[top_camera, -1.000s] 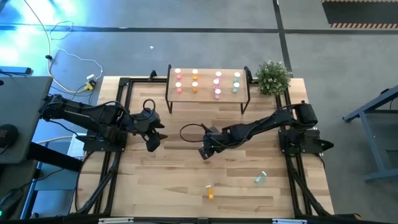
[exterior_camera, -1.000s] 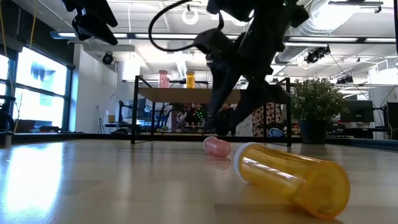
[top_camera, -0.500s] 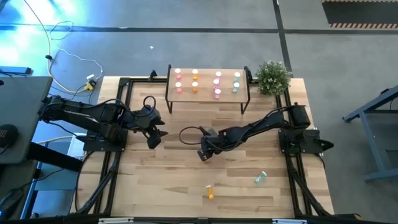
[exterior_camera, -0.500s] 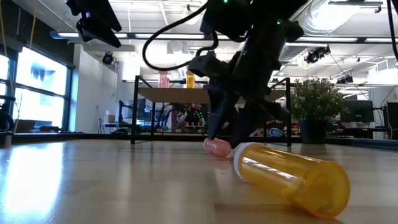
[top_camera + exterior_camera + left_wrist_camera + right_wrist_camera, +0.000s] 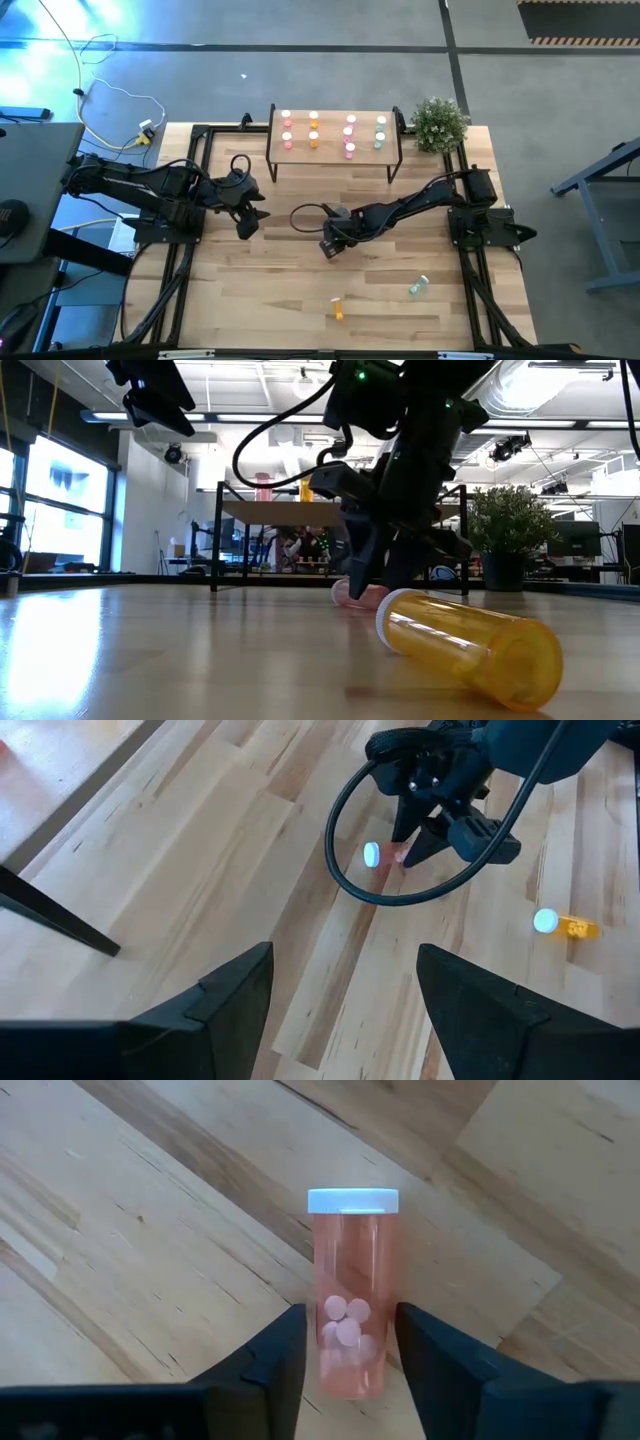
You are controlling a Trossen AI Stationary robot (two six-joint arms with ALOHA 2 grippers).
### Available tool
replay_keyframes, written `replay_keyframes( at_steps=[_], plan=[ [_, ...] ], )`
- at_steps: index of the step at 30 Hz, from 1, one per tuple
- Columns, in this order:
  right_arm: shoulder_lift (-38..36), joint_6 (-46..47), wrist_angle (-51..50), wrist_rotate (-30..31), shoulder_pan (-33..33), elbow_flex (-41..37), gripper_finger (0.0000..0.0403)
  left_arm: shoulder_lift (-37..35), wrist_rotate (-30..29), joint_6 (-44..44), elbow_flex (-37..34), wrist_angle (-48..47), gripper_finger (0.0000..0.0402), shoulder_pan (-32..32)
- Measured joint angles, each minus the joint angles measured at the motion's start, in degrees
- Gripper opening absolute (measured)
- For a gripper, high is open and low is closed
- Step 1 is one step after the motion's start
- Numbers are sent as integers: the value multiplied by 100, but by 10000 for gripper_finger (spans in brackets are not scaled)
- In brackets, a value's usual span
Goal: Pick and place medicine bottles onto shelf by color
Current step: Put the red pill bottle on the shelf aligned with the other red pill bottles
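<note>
While lying on its side mid-table, a pink bottle (image 5: 350,1295) with a white cap and round pills inside is sitting between the right gripper (image 5: 348,1355)'s slightly spread fingers, close on both sides. Bare wood is surrounding it. The left gripper (image 5: 345,995) is hovering partly open, empty, left of centre.

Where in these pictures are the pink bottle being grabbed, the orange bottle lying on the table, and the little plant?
pink bottle (image 5: 351,1295): right wrist view, middle of its body.
orange bottle (image 5: 470,645): low view, middle of its side.
plant (image 5: 439,124): high view, its leaves.
</note>
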Motion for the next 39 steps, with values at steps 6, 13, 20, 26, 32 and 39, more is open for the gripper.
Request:
replay_keyframes(
  at_steps=[6,13,20,26,32,39],
  plan=[
    [0,-10,-4,-25,0,-1,110,0,152,2,0,-27,236,0],
    [0,-166,15,-33,0,-2,86,-46,228,98,0,-90,236,55],
    [0,-282,400,-35,0,-9,87,-325,630,321,0,-135,236,392],
    [-74,-715,1158,-44,2,94,87,-548,1290,505,0,-168,236,785],
    [-76,-1642,1255,128,-74,860,87,-669,1771,845,0,-270,236,1119],
    [-79,-2537,1249,394,-269,1653,87,-675,2379,1530,0,-282,236,1445]
  ],
)
